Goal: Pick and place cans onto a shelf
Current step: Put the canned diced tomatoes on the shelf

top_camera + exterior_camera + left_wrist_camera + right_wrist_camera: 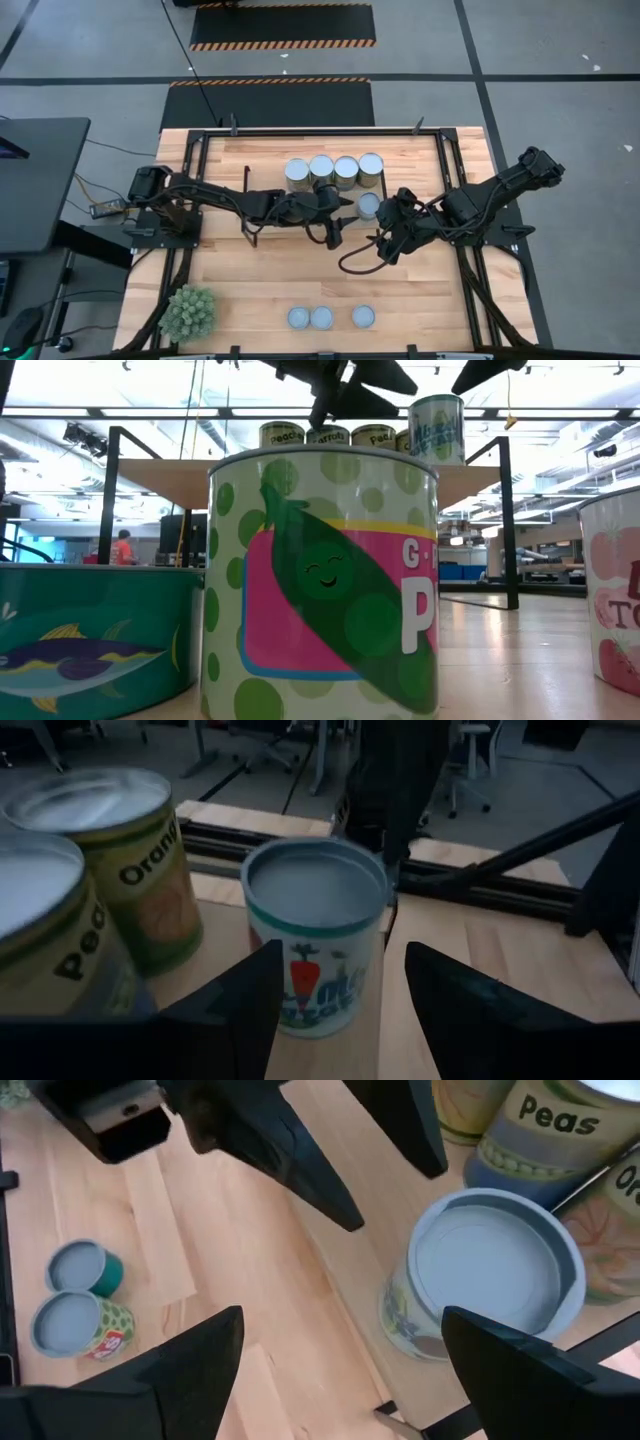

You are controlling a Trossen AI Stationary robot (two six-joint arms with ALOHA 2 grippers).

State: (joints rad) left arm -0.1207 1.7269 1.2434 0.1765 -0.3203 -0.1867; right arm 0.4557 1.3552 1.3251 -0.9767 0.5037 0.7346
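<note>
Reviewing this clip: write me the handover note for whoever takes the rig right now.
Left gripper: part open, fingertips just in front of the grey-topped can, not gripping it.
Right gripper: open, empty, hovering above the same can.
Done: four silver-topped cans stand in a row on the shelf; the grey-topped can stands on it too, by the front edge.
Left: three grey-topped cans wait on the table's near edge, to be shelved.
</note>
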